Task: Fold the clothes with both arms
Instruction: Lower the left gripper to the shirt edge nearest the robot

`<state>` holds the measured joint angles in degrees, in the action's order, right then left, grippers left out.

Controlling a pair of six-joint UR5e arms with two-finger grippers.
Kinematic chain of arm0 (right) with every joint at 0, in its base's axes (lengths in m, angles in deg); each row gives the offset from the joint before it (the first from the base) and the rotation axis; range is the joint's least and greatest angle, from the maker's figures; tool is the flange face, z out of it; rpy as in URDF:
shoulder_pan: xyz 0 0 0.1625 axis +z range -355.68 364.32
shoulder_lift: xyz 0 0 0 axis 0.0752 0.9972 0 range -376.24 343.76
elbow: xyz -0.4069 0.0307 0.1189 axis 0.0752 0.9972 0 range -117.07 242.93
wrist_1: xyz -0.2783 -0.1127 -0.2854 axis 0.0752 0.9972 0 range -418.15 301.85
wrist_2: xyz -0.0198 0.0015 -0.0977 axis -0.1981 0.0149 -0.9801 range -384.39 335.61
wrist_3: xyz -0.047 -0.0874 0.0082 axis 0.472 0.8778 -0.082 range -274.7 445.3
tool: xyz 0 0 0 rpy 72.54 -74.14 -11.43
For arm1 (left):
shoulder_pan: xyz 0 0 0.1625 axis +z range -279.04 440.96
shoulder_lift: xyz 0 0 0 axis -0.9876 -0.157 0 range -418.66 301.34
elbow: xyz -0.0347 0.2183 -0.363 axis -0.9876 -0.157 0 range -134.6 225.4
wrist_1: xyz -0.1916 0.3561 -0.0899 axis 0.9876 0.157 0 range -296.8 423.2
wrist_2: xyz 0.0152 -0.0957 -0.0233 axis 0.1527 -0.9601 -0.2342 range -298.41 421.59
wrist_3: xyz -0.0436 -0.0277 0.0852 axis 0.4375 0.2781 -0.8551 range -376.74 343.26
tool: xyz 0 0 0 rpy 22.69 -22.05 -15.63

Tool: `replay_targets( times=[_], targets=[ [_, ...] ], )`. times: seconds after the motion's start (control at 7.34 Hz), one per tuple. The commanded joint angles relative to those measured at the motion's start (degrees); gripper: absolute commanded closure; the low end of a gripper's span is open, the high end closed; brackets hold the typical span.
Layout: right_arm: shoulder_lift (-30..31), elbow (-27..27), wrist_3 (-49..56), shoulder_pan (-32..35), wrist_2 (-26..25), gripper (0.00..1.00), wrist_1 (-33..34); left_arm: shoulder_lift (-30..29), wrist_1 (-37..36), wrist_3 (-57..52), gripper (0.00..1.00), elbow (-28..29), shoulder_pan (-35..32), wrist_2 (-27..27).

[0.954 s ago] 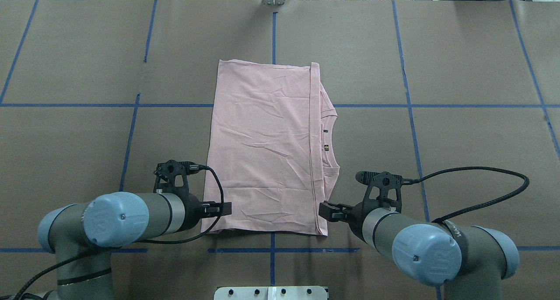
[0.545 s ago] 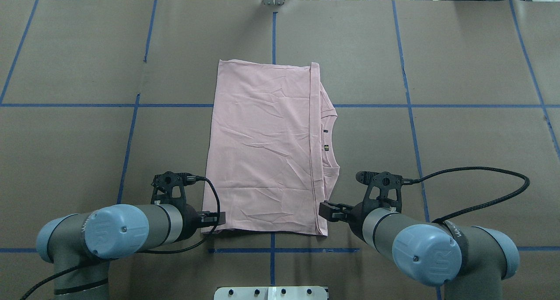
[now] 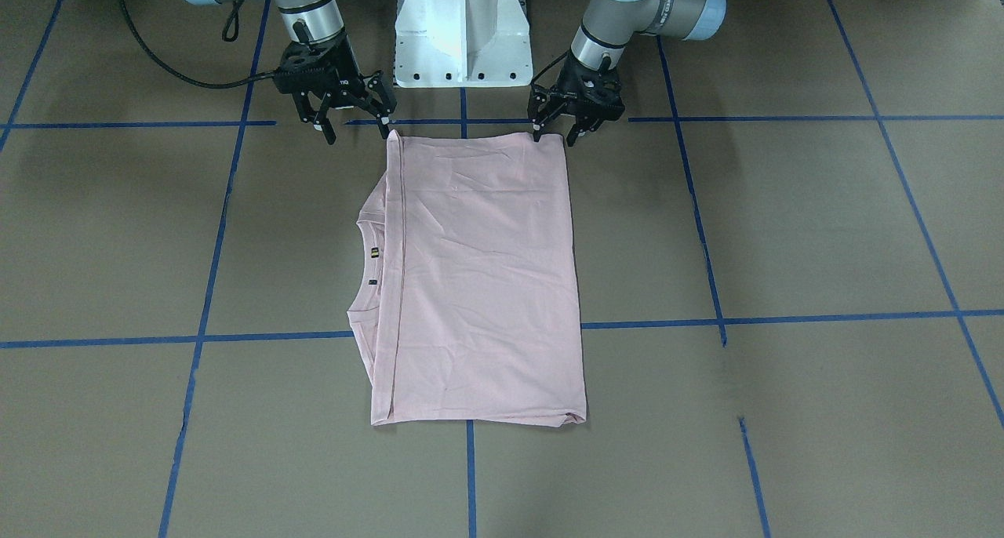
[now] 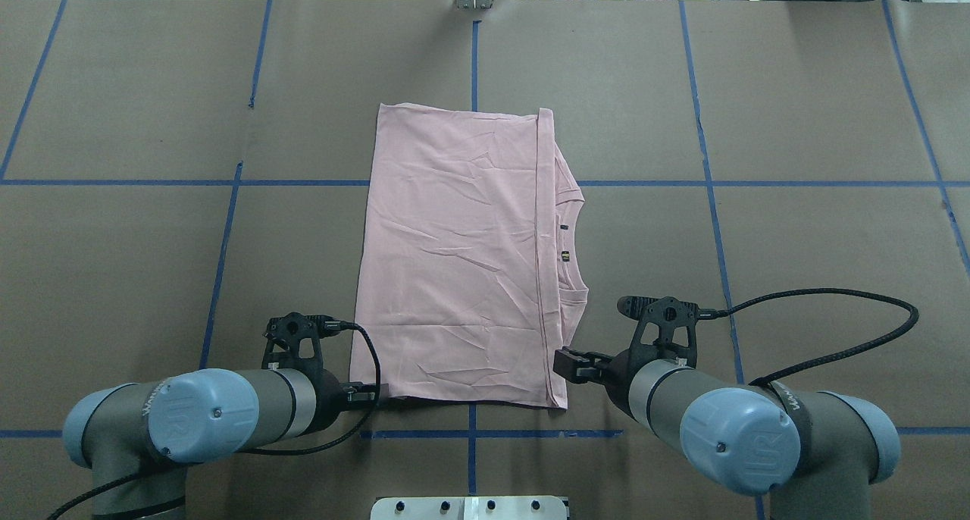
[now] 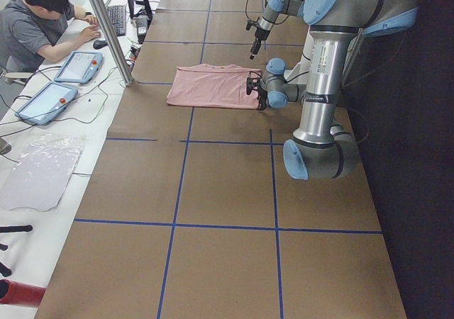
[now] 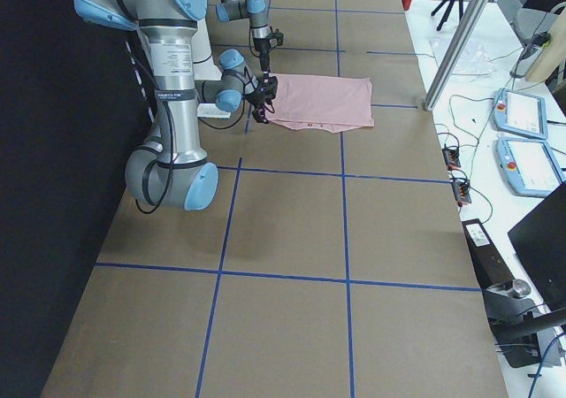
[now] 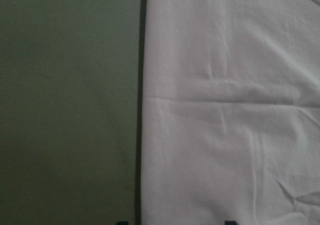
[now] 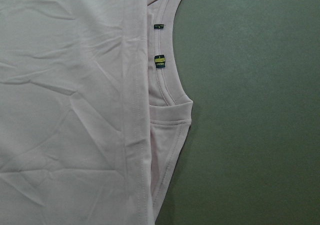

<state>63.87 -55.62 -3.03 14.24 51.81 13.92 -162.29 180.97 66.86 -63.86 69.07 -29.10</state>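
Observation:
The pale pink T-shirt [image 4: 455, 255] lies flat on the brown table, folded into a tall rectangle, its collar [image 4: 572, 239] with small tags poking out on the right. My left gripper [image 3: 554, 138] is open at the shirt's near left corner, its fingers standing on either side of the hem. In the left wrist view the shirt's edge [image 7: 142, 110] runs between the two fingertips. At the near right corner my right gripper [image 3: 359, 136] is open, one fingertip [image 3: 389, 133] at the fold's corner and the other out over bare table. Collar and tags [image 8: 160, 62] show in the right wrist view.
The white pedestal base [image 3: 461, 28] stands just in front of the shirt's near edge. Blue tape lines [image 4: 470, 433] cross the brown table cover. A person [image 5: 42, 21] sits at a side desk with tablets [image 5: 78, 65] beyond the far table edge.
My left gripper has drawn back toward the robot along the shirt's left edge to the near corner. The right arm and the shirt have not moved.

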Motion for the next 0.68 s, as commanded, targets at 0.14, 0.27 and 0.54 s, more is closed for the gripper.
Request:
replay_targets(
  times=[0.14, 0.27, 0.54],
  targets=[
    [0.0, 0.0, 0.0, 0.0, -0.1, 0.0, 0.0, 0.0, 0.0, 0.2, 0.45, 0.1, 0.4, 0.0],
    [0.0, 0.0, 0.0, -0.1, -0.1, 0.0, 0.0, 0.0, 0.0, 0.2, 0.45, 0.1, 0.4, 0.0],
    [0.0, 0.0, 0.0, -0.1, 0.0, 0.0, 0.0, 0.0, 0.0, 0.5, 0.65, 0.0, 0.4, 0.1]
  ],
)
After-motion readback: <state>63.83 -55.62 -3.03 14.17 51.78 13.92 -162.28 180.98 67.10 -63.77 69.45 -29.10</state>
